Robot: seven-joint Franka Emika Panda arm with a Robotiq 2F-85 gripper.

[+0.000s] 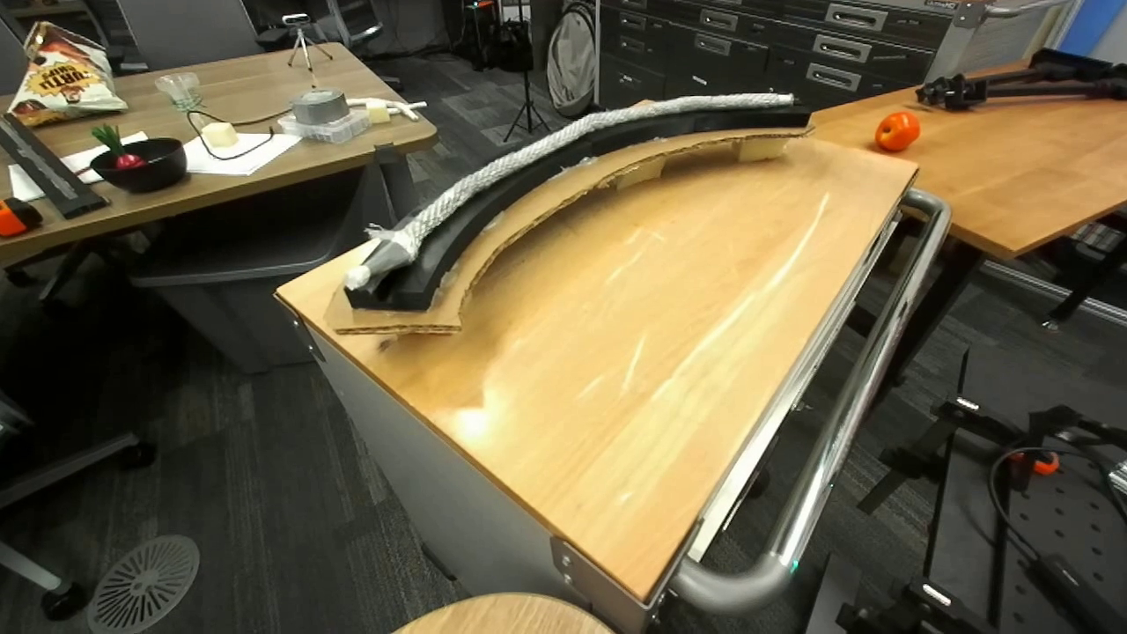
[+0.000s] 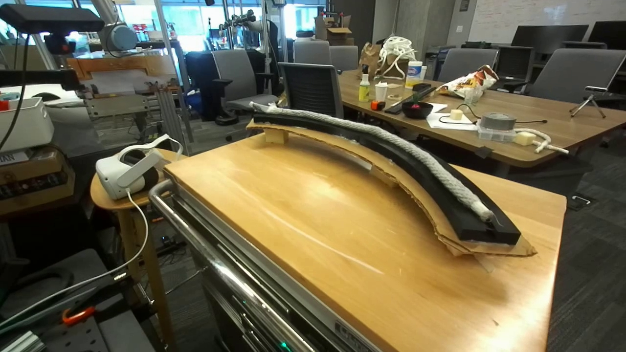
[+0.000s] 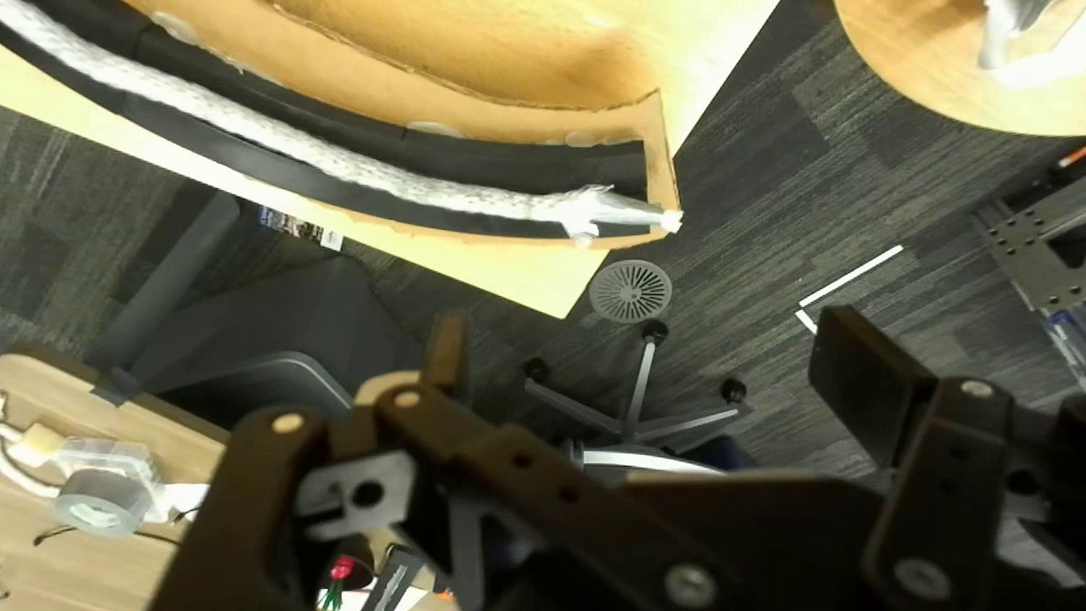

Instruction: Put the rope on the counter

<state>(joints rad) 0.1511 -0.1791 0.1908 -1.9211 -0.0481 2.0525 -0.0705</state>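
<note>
Thick light-grey braided rope [image 1: 528, 153] lay along black curved channel [image 2: 452, 210], prob. to hold its bend, above light-brown wooden counter [image 1: 660, 326]; black two-finger gripper [image 3: 643, 348] stood spread, pinching nothing.

"TURTLE CHIPS" on bag [image 1: 70, 81], "MAN" on label [image 2: 14, 158]

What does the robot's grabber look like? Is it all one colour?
Not quite! The gripper is mostly very dark, nearly black. Its two jaws are chunky and angular, built from jointed bars ending in flat pads. Round screw heads dot it, and one side shows a silvery plate with a hole. I can't make out any writing on it.
</note>
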